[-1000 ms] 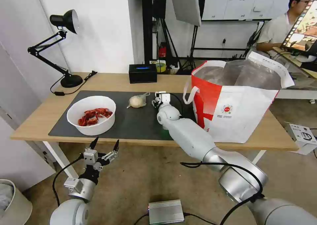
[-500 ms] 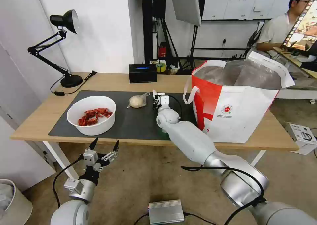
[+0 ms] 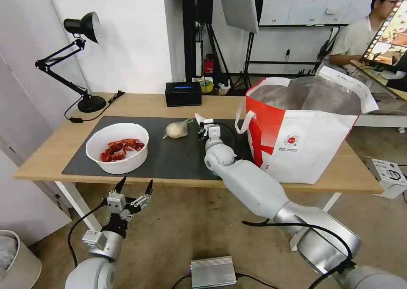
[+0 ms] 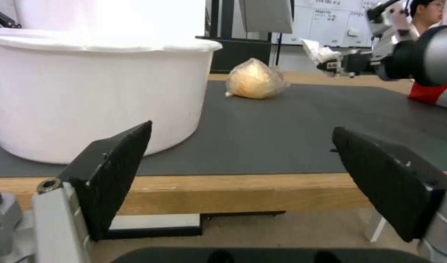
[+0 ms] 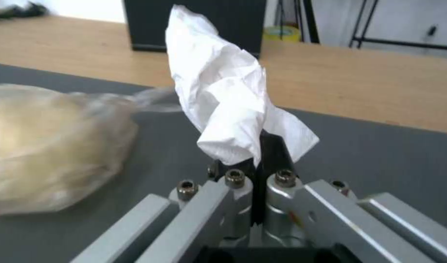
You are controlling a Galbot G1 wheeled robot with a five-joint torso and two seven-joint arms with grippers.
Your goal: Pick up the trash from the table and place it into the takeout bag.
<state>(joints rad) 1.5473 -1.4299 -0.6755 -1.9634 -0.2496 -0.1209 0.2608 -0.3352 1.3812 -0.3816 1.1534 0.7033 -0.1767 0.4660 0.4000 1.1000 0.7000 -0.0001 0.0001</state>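
Pinching the crumpled white tissue (image 5: pixel 223 109) by its lower fold above the table's mat (image 3: pixel 169 157), the right gripper (image 3: pixel 202 127) held something featherlight, soft, likely to slip free; the left gripper (image 3: pixel 135 186) hung spread in front of the table.

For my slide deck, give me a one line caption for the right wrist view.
Right gripper shut on crumpled white tissue above the dark mat, knotted clear bag beside it.

Table (image 3: pixel 51 151): mat (image 3: pixel 169 155) at centre. On mat: bowl (image 3: pixel 117 148) at 9 o'clock; knotted bag (image 3: pixel 176 130) at 12. Takeout bag (image 3: pixel 303 130) at 3 o'clock, beside mat. Black box (image 3: pixel 183 94) at 12, behind mat. Lamp (image 3: pixel 76 60) at 10.
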